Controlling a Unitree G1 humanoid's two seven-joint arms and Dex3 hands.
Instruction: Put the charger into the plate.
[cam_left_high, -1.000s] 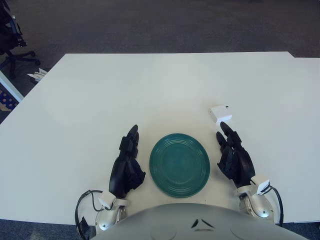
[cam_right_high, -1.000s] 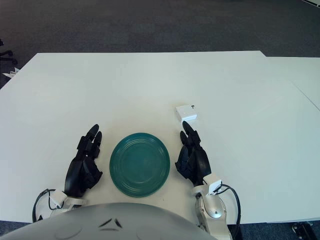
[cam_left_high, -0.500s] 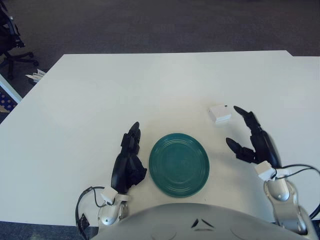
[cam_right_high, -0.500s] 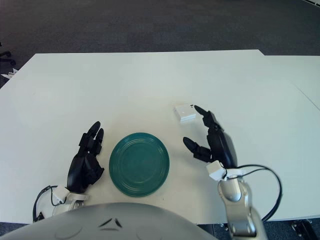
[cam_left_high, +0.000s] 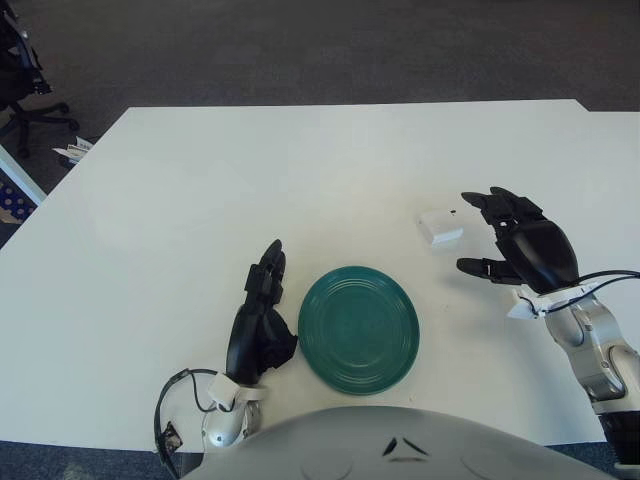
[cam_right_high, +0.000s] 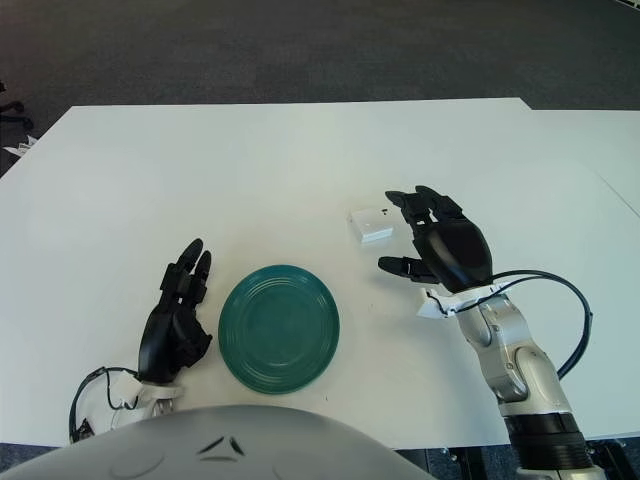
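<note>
Reaching for the charger
My right hand (cam_left_high: 522, 247), fingers spread, hovers beside the white charger (cam_left_high: 440, 227): small, rigid, probably light; I'd pinch its sides.

both eyes look forward and down from the robot's head at the white table (cam_left_high: 300, 170), set slightly apart sideways; they share nearly the whole tabletop, floor across the frame top.
</note>
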